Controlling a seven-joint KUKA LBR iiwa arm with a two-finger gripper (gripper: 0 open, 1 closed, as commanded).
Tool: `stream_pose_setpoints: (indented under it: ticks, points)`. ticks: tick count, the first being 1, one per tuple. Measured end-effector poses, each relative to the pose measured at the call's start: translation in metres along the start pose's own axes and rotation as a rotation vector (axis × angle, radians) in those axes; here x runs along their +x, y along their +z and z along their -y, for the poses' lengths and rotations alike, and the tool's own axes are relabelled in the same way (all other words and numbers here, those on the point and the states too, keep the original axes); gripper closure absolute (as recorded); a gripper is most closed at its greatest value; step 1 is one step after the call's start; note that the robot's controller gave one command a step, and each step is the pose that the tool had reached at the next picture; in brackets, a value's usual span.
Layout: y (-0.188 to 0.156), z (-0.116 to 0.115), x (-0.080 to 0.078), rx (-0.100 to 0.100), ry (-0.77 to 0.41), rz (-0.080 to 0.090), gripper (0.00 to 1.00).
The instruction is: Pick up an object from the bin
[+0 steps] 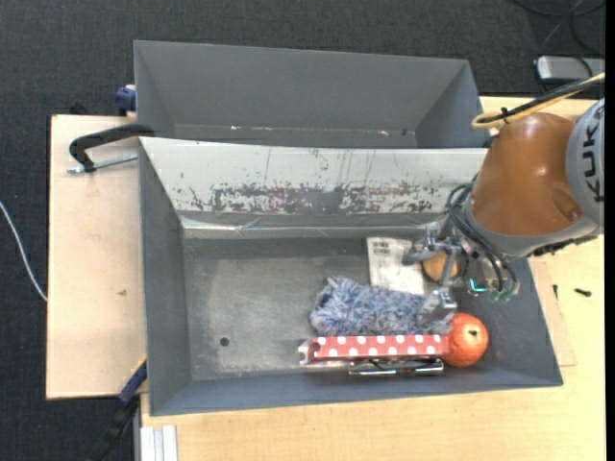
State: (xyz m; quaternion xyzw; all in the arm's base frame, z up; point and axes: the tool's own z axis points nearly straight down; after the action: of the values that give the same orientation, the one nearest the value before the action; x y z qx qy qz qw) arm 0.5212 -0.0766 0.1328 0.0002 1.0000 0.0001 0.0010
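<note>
Gripper (434, 277) is hovering at rt side of bin (240, 305), by white card (387, 260) & blue-grey cloth (373, 305), near red apple (468, 341); grip state: can't tell

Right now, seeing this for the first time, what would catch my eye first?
Likely the arm's bulging orange-brown cover at the right, its gripper low over the right side of the bin. Then the bright things along the near wall: a red apple-like fruit in the near right corner, a red strip with white dots to its left, and a blue-grey fuzzy cloth just behind that strip.
</note>
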Motion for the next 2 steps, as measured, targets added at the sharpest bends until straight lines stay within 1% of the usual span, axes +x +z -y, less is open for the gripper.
stream_pose_setpoints:
  ticks: [1,2]
  points:
    - [0.029,-0.02,0.012,0.004,-0.048,0.015,0.0]
    - [0.057,-0.045,0.01,0.001,0.196,0.005,1.0]
